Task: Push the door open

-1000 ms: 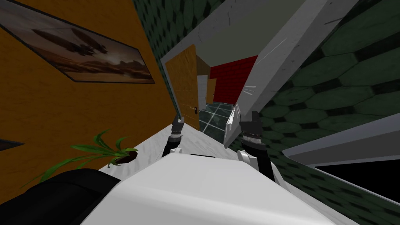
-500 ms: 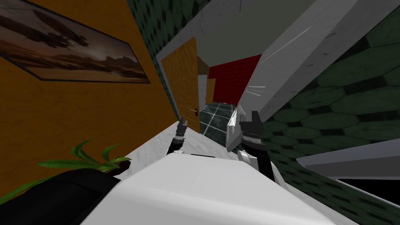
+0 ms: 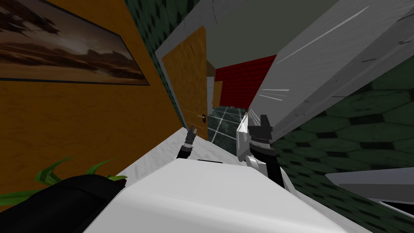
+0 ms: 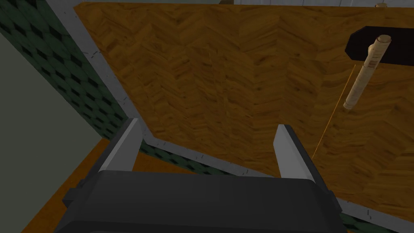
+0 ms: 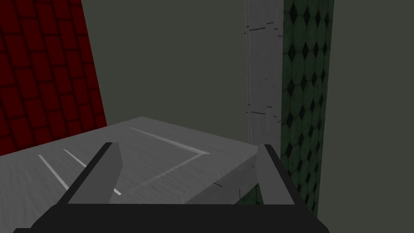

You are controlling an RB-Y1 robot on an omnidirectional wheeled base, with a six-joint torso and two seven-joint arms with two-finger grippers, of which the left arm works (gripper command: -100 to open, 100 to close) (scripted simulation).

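Doorway report, operator: your right gripper point(image 3: 256, 119) sits at the near end of the grey door point(image 3: 307, 68), which slants away up the right side of the head view. From the right wrist you look along that door's scratched grey face. Its corner lies between the two fingers, which stand spread apart and pinch nothing. Whether a blade actually touches the slab, you cannot tell. A strip of grey frame point(image 5: 265, 81) rises behind that corner, and a green hexagon-patterned wall point(image 3: 355, 133) runs beside the door on your right.

Your left gripper point(image 3: 191, 130) is held low and forward, its fingers likewise spread wide and empty. It points at a wooden door point(image 4: 226, 81) with a herringbone grain (a second leaf, on the left side of the passage). That door's pale rod-shaped handle point(image 4: 366, 73), mounted on a black plate, lies beyond one fingertip and apart from the blades.

Between the two doors you can see a dark glossy tiled floor point(image 3: 222, 125) and, farther off, a red brick wall point(image 3: 242, 83). On your left an orange wall point(image 3: 81, 121) carries a framed landscape picture point(image 3: 64, 48), and green plant leaves point(image 3: 52, 174) poke out low beside it. Pale marbled floor point(image 3: 161, 150) lies under both arms.
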